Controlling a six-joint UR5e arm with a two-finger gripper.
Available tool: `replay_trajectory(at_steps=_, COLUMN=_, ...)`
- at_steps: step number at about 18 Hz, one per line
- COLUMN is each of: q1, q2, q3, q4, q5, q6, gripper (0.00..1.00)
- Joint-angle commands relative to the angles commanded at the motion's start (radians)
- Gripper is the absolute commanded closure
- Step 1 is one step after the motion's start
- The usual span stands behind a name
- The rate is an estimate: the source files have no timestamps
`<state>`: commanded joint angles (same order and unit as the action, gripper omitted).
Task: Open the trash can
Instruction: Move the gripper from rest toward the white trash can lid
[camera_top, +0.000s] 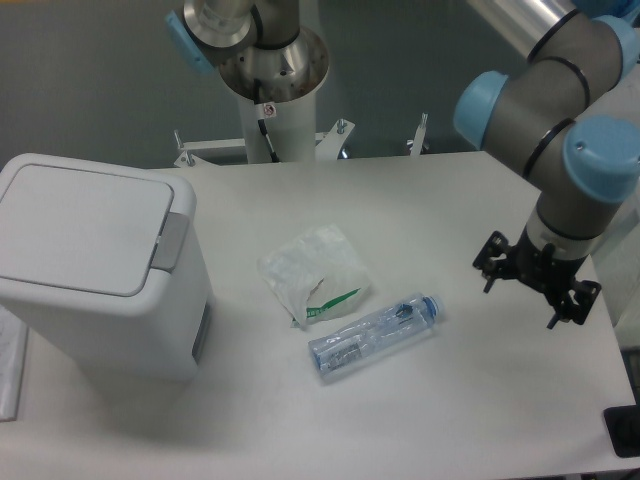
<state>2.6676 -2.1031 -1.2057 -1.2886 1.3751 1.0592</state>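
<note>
The trash can is a large white boxy bin at the table's left, its flat lid shut and a grey push-button tab on the lid's right edge. My gripper hangs over the right side of the table, far from the bin, with its black fingers spread open and nothing between them.
A translucent white plastic bag with green print lies mid-table. A clear plastic bottle lies on its side just in front of it, between bin and gripper. The arm's base column stands at the table's far edge.
</note>
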Motion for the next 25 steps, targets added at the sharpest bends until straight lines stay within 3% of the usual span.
replay_trajectory(at_steps=3, q1=0.000, q2=0.018, q3=-0.001, q4=-0.002, q5=-0.164, q6=-0.193, gripper=0.00)
replay_trajectory(at_steps=6, q1=-0.014, q2=0.031, q3=-0.015, q4=0.002, q5=-0.215, q6=-0.235, gripper=0.00)
replay_trajectory(at_steps=9, q1=-0.021, q2=0.035, q3=-0.024, q4=0.020, q5=-0.338, q6=-0.295, gripper=0.00)
replay_trajectory(at_steps=20, q1=-0.156, q2=0.247, q3=-0.162, q4=0.020, q5=-0.380, q6=-0.435, gripper=0.00)
replay_trajectory(at_steps=25, q1=-0.193, q2=0.267, q3=-0.179, q4=0.022, q5=-0.383, q6=-0.488, gripper=0.00)
